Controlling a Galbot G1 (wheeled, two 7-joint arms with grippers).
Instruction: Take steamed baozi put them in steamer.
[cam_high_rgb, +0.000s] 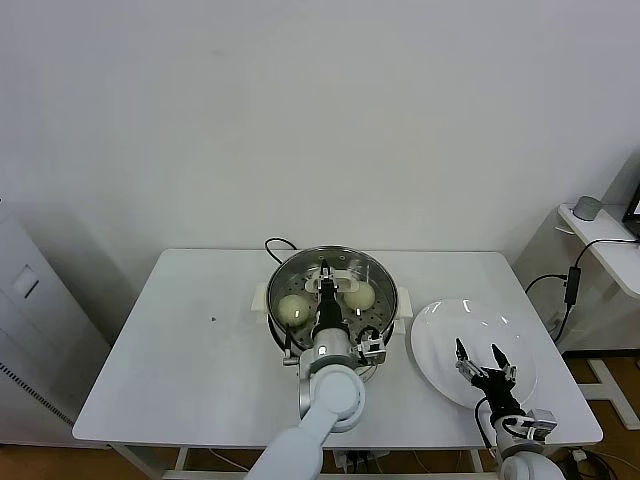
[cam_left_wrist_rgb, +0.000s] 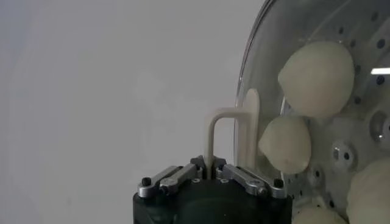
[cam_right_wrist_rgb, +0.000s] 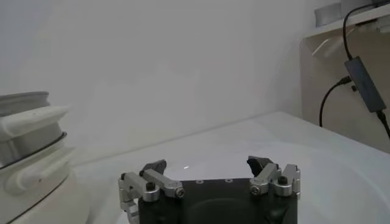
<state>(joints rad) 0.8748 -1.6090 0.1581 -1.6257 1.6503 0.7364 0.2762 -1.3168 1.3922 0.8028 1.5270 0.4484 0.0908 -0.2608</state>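
glass lid clamped in left gripper jaws covers steamer; right gripper released above plate.

the steamer is shiny perforated steel; the baozi look smooth and matt, doughy; the lid seems clear glass, its handle probably beige plastic; the plate is glossy white.

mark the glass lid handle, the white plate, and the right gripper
Beige loop handle of the round glass lid (cam_left_wrist_rgb: 220, 131), left wrist view: its upright bar.
Large white round plate (cam_high_rgb: 436, 330), head view: bare left rim.
Right gripper (cam_high_rgb: 481, 357), head view: between its open fingertips.
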